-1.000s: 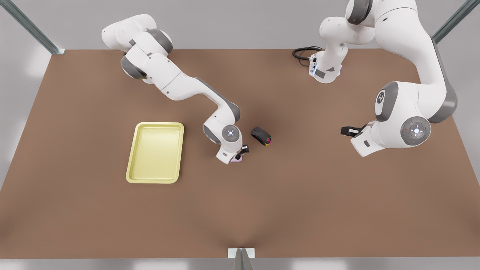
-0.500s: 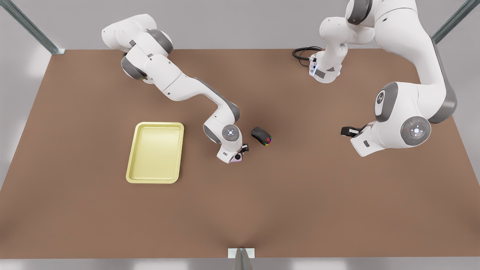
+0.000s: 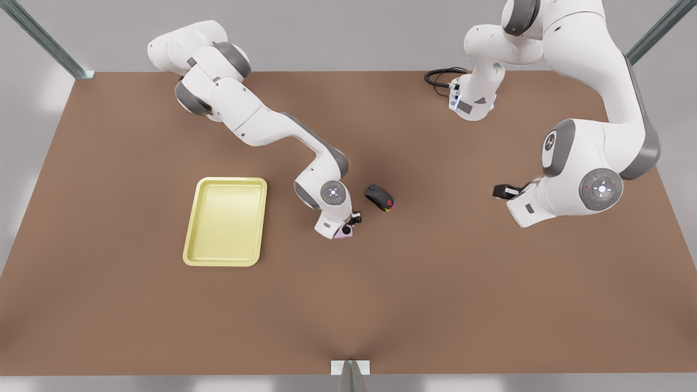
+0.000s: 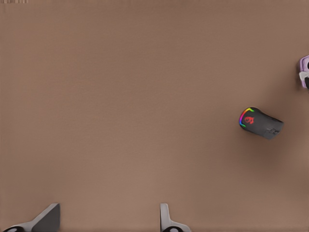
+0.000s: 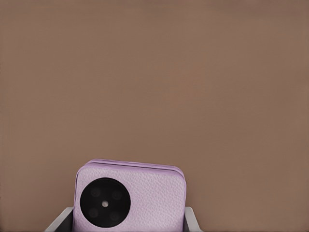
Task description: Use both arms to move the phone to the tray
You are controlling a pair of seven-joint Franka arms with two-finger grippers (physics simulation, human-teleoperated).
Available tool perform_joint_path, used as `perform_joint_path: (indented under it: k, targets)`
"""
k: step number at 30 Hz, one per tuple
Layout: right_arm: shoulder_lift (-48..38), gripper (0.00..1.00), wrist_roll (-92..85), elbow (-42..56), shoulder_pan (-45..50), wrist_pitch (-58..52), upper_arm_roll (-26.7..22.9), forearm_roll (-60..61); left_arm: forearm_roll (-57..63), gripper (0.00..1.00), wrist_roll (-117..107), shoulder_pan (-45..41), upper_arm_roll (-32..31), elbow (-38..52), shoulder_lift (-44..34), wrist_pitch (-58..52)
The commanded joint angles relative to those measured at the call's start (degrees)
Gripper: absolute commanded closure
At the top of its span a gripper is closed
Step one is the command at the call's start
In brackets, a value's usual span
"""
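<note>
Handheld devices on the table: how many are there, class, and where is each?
2. The phone sits between the fingers of the right gripper, on the front view's right of the tray; the mouse lies close by, apart. More could hide under the arms.

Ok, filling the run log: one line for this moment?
right pincer: shut on phone | left pincer: open, waiting | phone outside tray

A black computer mouse (image 3: 379, 197) with coloured lights lies on the brown table (image 3: 435, 283), and a black cable (image 3: 438, 76) loops at the far edge.
</note>
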Motion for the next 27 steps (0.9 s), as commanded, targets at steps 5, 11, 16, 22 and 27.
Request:
perform_joint_path:
  k: [5, 11, 16, 22, 27]
  targets:
    - [-8.65, 0.19, -12.23, -2.57, -15.97, -6.52, 3.92, 0.31, 0.03, 0.0, 0.55, 0.01, -0.09, 0.11, -0.15, 0.41]
    - [-27.81, 0.19, -39.15, -27.45, -41.75, -6.52, 7.37, 0.31, 0.12, 0.0, 0.12, 0.01, -2.03, 4.68, -0.77, 0.33]
    - [-36.34, 0.19, -41.0, -41.17, -42.46, -5.64, 8.33, 2.94, 0.56, 0.0, -0.77, 0.01, -1.5, 4.42, -0.77, -0.38]
    - [-27.73, 0.09, -40.65, -41.7, -43.43, 1.48, 5.87, 2.5, 0.73, 0.0, -0.59, 0.01, -1.41, 4.51, -1.03, -0.38]
    - [-26.41, 0.0, -40.12, -31.51, -42.81, -4.49, 4.73, 1.27, 0.82, 0.0, -0.68, 0.01, -1.24, 4.77, -2.35, -0.47]
